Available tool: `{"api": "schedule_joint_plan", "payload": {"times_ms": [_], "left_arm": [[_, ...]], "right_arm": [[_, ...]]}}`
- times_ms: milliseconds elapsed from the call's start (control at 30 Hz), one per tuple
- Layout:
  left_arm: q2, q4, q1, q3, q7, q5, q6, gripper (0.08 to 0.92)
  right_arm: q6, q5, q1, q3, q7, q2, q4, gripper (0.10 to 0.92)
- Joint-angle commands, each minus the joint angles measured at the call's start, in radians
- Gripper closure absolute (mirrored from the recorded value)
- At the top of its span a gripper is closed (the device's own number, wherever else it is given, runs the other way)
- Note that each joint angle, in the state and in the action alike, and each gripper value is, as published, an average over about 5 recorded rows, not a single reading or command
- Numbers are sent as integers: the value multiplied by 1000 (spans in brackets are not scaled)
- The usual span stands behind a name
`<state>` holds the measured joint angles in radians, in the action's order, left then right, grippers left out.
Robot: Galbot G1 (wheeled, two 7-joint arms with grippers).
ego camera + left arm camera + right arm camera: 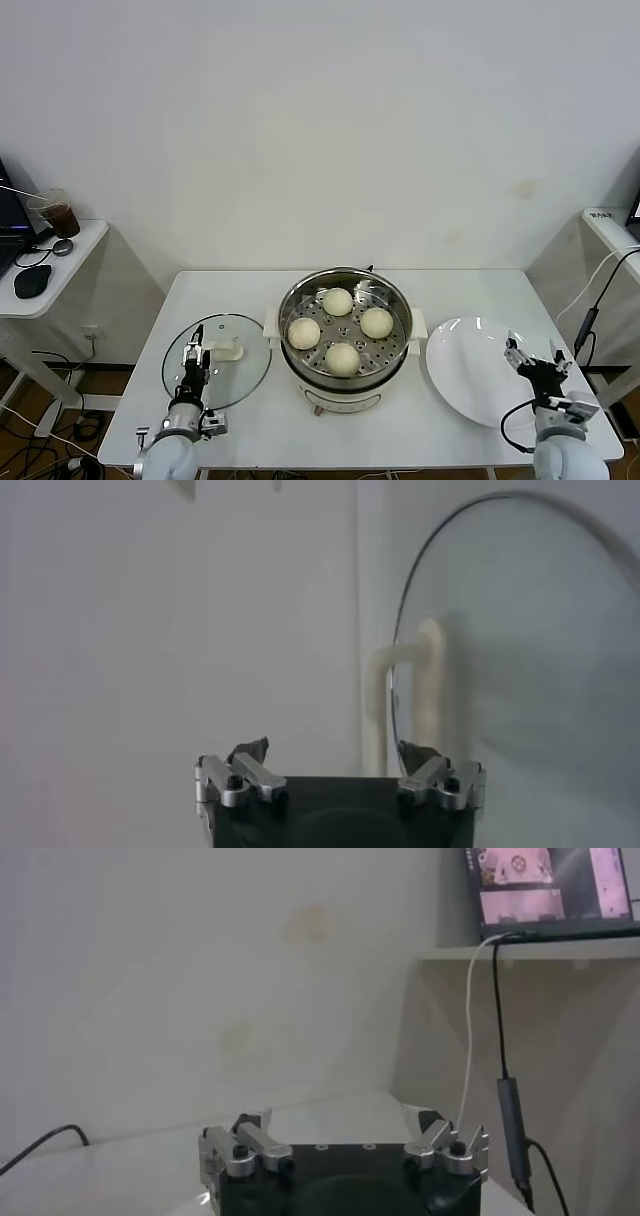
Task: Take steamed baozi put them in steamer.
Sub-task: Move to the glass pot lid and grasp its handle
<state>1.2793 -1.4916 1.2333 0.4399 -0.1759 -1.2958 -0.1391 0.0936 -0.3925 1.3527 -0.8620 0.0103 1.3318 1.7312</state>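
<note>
Baozi [343, 357] sit in steamer [345, 375], between both grippers.

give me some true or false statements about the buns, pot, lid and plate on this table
1. All four buns sit inside the steamer pot. True.
2. The white plate holds one bun. False: the plate is bare.
3. The glass lid covers the pot. False: it lies on the table beside the pot, on the robot's left.
4. The left gripper is over the lid, beside its handle, jaws open and holding nothing. True.
5. The right gripper is shut on a bun. False: it is open and empty, at the plate's outer edge.
</note>
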Motion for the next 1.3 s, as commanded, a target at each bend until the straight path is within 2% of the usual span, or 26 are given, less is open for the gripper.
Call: {"api": "schedule_joint_plan", "payload": {"times_ms": [33, 533, 833, 1033, 1300], "left_arm": [[5, 45, -56, -9, 19, 3, -12, 177], [19, 100, -116, -18, 20, 5, -29, 177], [15, 108, -108, -14, 14, 18, -28, 183], [15, 94, -97, -14, 20, 33, -30, 311], [22, 36, -77, -13, 50, 66, -76, 553]], "right_arm": [[-3, 3, 5, 1, 0, 4, -1, 203], [-12, 8, 16, 2, 0, 12, -1, 203], [-12, 10, 20, 2, 0, 12, 1, 203], [-11, 12, 19, 5, 0, 16, 1, 203], [-12, 17, 18, 8, 0, 22, 1, 203]]}}
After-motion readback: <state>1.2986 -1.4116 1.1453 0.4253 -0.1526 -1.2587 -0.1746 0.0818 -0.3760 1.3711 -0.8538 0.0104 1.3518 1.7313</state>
